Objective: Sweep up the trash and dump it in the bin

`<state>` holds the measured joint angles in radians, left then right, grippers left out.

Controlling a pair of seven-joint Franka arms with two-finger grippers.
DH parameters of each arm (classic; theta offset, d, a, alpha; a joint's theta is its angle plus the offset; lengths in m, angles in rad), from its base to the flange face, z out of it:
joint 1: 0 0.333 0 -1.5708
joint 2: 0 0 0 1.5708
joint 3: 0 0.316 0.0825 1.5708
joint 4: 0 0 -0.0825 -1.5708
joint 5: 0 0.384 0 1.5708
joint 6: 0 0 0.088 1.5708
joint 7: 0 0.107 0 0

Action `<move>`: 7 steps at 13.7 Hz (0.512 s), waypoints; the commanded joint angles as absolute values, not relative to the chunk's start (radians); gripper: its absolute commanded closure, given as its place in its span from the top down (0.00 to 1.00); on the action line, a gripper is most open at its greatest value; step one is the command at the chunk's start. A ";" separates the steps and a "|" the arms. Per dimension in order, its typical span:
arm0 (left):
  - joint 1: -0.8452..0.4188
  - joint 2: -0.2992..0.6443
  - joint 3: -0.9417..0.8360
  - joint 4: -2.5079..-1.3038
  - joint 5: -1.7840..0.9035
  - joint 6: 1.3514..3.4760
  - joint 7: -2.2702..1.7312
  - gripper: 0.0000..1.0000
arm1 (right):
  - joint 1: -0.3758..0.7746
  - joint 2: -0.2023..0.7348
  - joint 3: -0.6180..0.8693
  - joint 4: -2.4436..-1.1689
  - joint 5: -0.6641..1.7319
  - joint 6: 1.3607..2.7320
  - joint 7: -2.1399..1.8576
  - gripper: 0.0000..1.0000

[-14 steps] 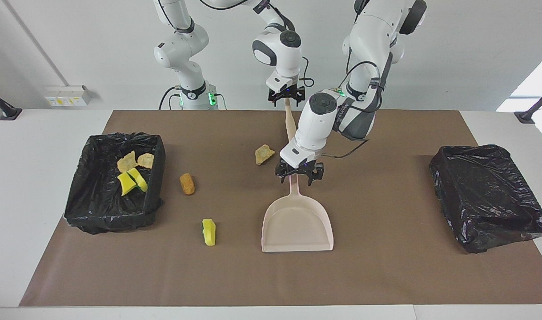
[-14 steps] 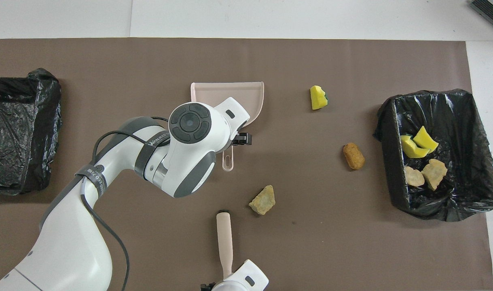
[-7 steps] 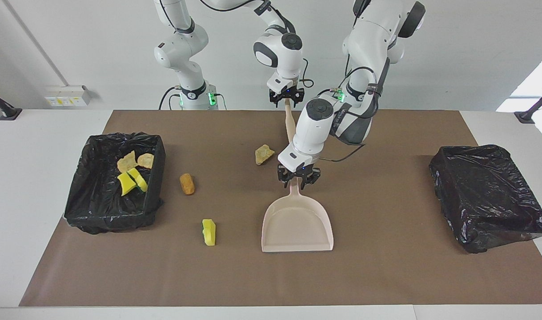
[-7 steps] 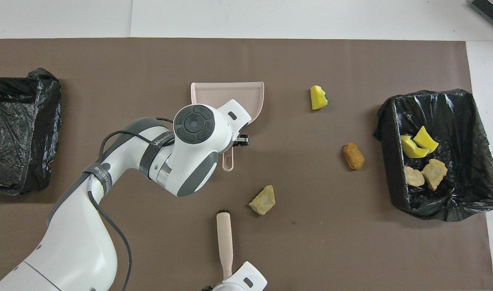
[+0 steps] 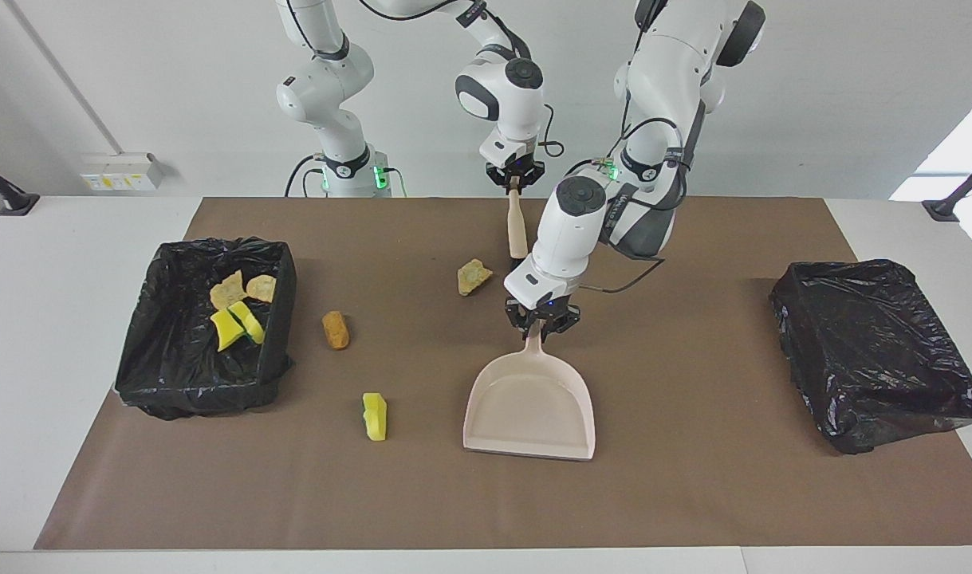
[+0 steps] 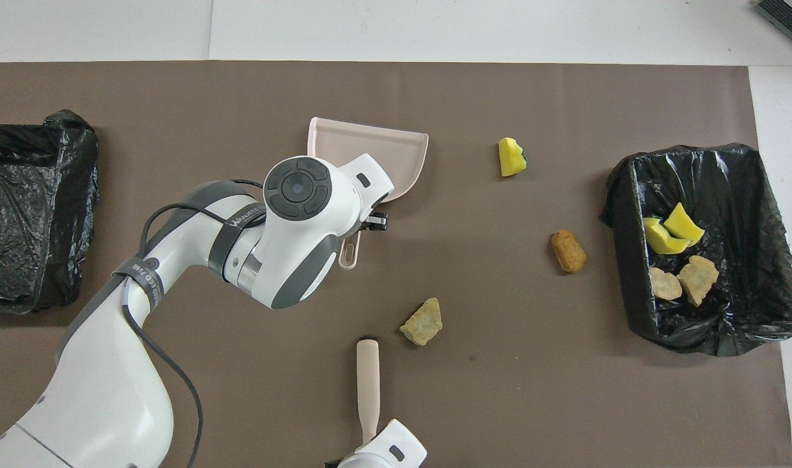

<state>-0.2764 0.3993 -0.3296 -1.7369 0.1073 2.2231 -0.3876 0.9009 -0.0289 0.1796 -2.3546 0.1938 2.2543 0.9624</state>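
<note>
Facing view: left gripper (image 5: 541,328) is closed around the dustpan (image 5: 531,406) handle; right gripper (image 5: 516,182) grips the brush (image 5: 517,231) handle, near a beige scrap (image 5: 473,276).

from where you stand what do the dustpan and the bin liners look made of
Dustpan: likely moulded plastic, pale pink-beige, smooth with a slight sheen and thin raised walls.
Bin liners: thin black plastic film, crinkled and glossy with creased highlights.
What the bins under the liners are made of cannot be seen.

One cam sits high across the table (image 5: 103,239) facing the robots, the other's overhead looking steeply down; both share the brown mat (image 5: 693,494).
</note>
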 commanded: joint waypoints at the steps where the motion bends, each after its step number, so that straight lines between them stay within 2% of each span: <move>1: -0.232 0.338 -0.322 -1.741 0.124 2.126 -0.203 0.00 | 0.887 -0.040 0.176 -2.339 0.219 2.252 0.963 0.00; 4: -0.200 0.298 -0.319 -1.735 0.124 2.037 -0.056 0.00 | 0.833 -0.118 0.175 -2.339 0.219 2.121 0.956 0.00; 7: -0.170 0.249 -0.289 -1.736 0.124 1.916 0.275 0.00 | 0.708 -0.188 0.169 -2.324 0.218 1.990 0.775 0.00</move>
